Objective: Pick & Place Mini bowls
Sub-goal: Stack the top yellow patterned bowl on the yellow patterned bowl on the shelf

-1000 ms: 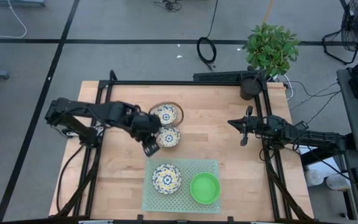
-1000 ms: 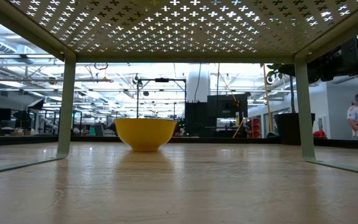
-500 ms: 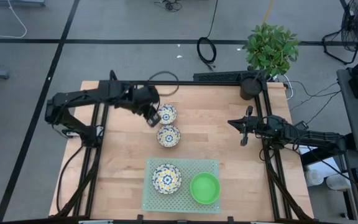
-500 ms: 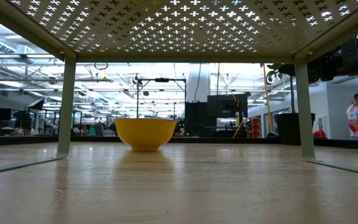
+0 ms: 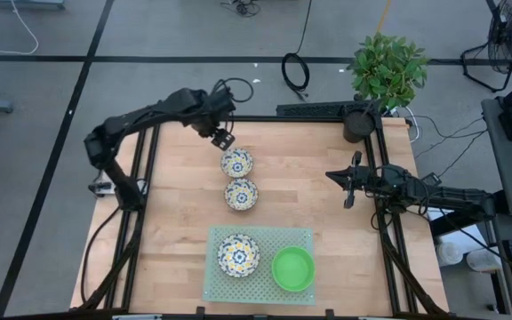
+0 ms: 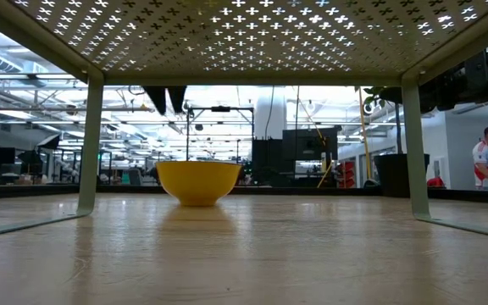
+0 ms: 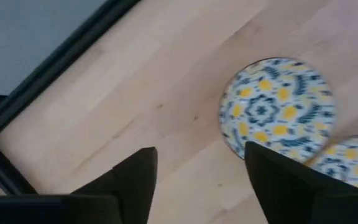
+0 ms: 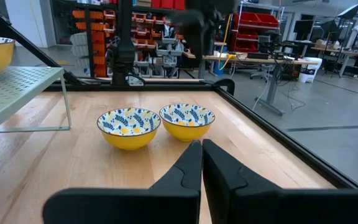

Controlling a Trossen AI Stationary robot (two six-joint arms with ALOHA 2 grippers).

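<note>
Left gripper hovering open and empty by the table's far edge, just beyond 2 floral bowls sitting side by side on bare wood. Judging an approach step under way; next needing another bowl. Right gripper waiting closed.

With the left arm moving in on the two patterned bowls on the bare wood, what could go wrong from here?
1. The two floral bowls sit almost touching, so fingers closing on one may well knock the other.
2. The left gripper, open, hovers just beyond the far floral bowl; a low approach could clip its rim.
3. The perforated stand already carries a floral bowl and a green bowl, so another placement may bump one.
The right gripper waits shut at the right edge.
</note>
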